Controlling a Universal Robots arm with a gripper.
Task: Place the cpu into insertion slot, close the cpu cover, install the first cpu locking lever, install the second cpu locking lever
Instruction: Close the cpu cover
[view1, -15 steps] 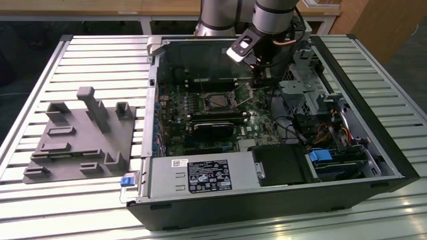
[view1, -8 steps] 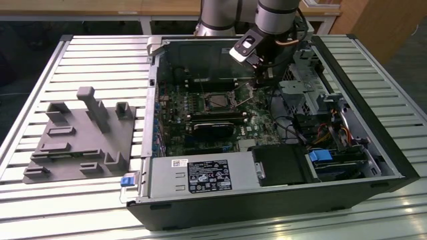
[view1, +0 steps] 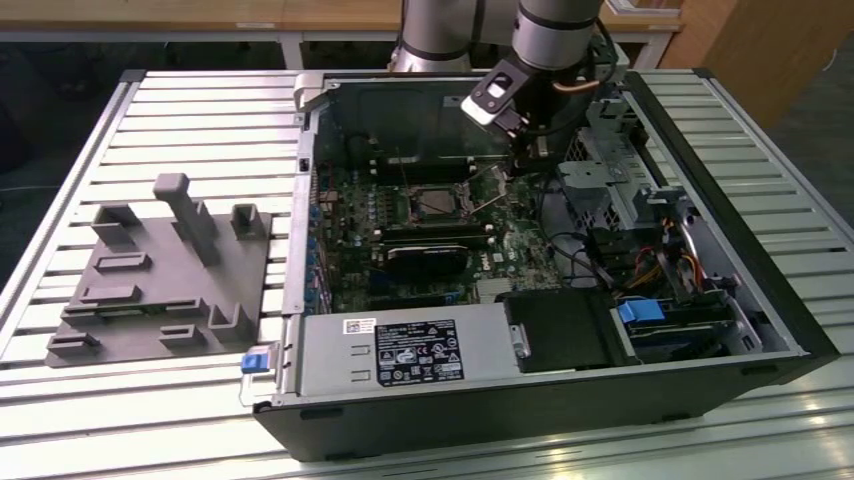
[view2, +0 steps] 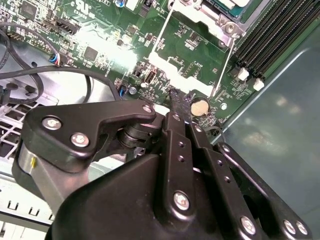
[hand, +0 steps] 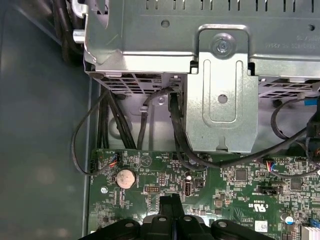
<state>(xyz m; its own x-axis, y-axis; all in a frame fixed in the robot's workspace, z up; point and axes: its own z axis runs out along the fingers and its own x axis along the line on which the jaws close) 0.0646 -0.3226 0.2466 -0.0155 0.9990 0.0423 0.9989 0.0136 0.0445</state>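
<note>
Your gripper (hand: 170, 201) had its fingers pressed together on nothing, tips just above the motherboard (hand: 225, 182), and just beyond them the locking lever (view2: 224, 62), a thin steel wire, probably stiff, springy and slippery, looked best taken near its free end.

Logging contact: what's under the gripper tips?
In the first wrist view, green motherboard beside a coin cell. The gripper, shut, hides the spot directly beneath its tips.

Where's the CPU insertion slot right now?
In the exterior view, the insertion slot sits on the motherboard inside the computer case, just to the exterior view's left of the gripper.
</note>
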